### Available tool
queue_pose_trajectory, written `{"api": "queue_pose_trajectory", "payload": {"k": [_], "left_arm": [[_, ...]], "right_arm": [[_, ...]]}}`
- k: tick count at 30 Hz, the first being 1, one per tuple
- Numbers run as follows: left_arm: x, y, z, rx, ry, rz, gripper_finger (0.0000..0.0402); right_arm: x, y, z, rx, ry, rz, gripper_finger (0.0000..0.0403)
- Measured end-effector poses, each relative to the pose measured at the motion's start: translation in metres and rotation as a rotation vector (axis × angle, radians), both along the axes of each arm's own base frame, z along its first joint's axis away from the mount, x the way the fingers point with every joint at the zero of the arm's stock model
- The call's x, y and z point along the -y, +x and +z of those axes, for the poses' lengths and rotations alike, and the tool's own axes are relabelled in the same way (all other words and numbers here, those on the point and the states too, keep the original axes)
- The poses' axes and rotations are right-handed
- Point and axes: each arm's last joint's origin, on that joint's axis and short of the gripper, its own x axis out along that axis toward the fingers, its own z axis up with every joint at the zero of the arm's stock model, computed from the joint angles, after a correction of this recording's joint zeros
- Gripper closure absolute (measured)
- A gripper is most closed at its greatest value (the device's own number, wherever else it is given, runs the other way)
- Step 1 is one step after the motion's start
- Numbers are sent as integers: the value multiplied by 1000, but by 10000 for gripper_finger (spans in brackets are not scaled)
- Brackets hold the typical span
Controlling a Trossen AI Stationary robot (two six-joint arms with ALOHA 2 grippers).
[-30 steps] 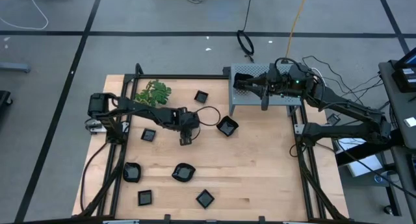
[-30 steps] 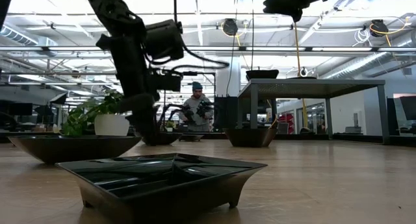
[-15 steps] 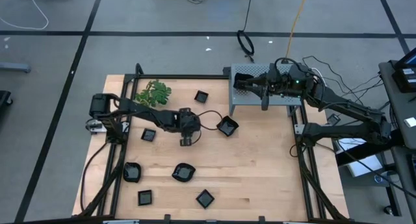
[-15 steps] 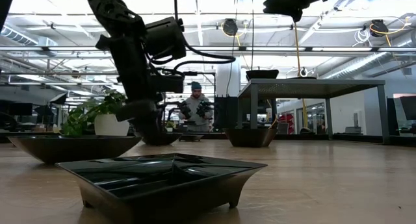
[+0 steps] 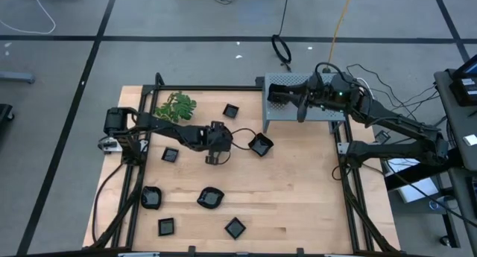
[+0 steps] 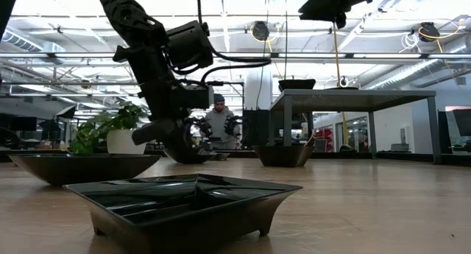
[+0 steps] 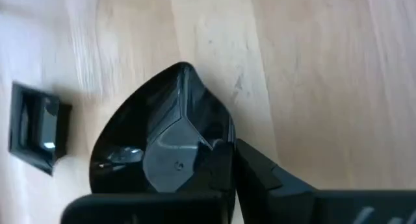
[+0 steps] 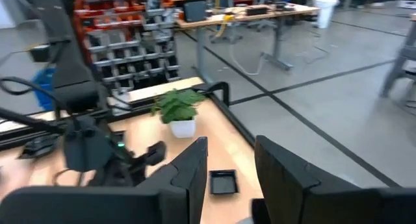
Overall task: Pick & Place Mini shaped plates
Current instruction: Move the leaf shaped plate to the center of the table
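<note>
Left gripper [image 5: 214,159] is over mid-table, jaws clamped on the rim of a glossy black rounded plate [image 7: 162,152] — the left wrist view shows the dish pinched at its edge, faceted inside, with pale wood grain beneath. In the low view that plate [image 6: 184,152] hangs tilted off the gripper [image 6: 158,129], but whether it clears the wood I cannot tell. Right gripper [image 5: 300,112] sits above the grey stand [image 5: 328,114] at the table's far right, jaws apart with nothing between the fingers [image 8: 195,165]. Other plates lie scattered on the wooden table [image 5: 298,197]: a wavy-edged one [image 5: 260,145] just right of the left gripper, a small square [image 5: 230,109] near the far edge, another square [image 5: 170,155] to the left, and four near the front (two rounded [image 5: 151,198] [image 5: 210,198], two square [image 5: 166,227] [image 5: 235,228]). A leafy green sprig [image 5: 176,106] sits at far left. All plates are shiny black.
</note>
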Motion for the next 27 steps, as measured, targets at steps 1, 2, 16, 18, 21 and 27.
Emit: {"api": "queue_pose_trajectory", "payload": {"k": [1,2,16,18,21,27], "left_arm": [[-1,1,1,4,11,-24,397],[-1,2,3,15,19,-49,397],[30,28,41,236,129,-267,386],[39,32,48,267,137,-231,389],[56,44,61,340,118,-189,397],[92,78,76,443,89,-137,390]], "right_arm": [[0,0,0,-4,0,-18,287],[1,0,-1,-3,3,-35,287],[3,8,-60,172,173,-5,287],[-1,10,-60,234,150,79,287],[-8,11,-55,295,126,212,287],[-24,8,-51,286,140,366,287]]}}
